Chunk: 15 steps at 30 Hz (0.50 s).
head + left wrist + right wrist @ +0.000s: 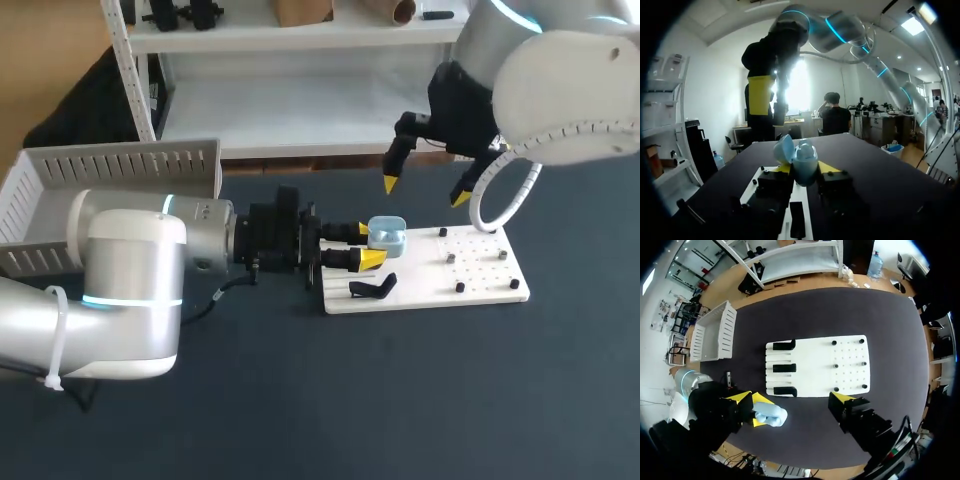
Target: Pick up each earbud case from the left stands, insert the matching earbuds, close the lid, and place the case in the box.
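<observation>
A light blue earbud case (387, 237) with its lid up is held over the left part of the white board (430, 278). My left gripper (366, 246) is shut on it from both sides. In the left wrist view the case (804, 162) stands between the yellow tips of the left gripper (805, 171), its lid (784, 149) tilted back. My right gripper (425, 191) hangs open above and behind the case, apart from it. In the right wrist view the case (771, 415) lies below, between the wide-spread fingers of the right gripper (790, 398).
A black stand (372, 288) sits on the board's left edge, and three black stands (784, 367) show from above. Small black pegs (459, 287) dot the board's right half. A white slatted box (110, 185) stands at the back left, box (715, 332).
</observation>
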Tool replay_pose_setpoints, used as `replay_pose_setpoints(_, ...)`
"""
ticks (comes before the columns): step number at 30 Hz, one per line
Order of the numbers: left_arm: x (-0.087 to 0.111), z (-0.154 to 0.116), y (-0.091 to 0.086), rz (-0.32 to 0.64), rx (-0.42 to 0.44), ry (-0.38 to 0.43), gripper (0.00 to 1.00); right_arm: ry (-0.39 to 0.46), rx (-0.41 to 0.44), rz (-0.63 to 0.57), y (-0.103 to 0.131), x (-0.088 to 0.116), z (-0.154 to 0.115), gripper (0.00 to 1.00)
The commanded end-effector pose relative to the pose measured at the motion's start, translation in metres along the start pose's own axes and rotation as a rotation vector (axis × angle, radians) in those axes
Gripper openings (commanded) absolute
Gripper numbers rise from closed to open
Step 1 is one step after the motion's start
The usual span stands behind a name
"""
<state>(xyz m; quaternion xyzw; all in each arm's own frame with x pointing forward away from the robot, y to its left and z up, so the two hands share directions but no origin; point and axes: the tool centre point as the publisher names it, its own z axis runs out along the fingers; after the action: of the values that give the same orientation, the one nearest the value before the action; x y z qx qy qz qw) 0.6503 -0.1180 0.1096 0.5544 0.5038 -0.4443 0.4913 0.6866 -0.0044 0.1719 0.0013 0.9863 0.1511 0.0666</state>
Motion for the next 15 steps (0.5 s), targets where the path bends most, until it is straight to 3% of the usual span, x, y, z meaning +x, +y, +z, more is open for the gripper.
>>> replay_pose_setpoints(1,0.000,0.000,-0.001,0.002,-0.005,-0.002,0.00,0.035,0.004,0.008,-0.002,-0.009,0.015,1.00)
replay_pose_setpoints(15,0.000,0.000,-0.001,0.002,-0.005,-0.002,0.00,0.102,0.025,-0.009,-0.007,0.018,0.023,1.00)
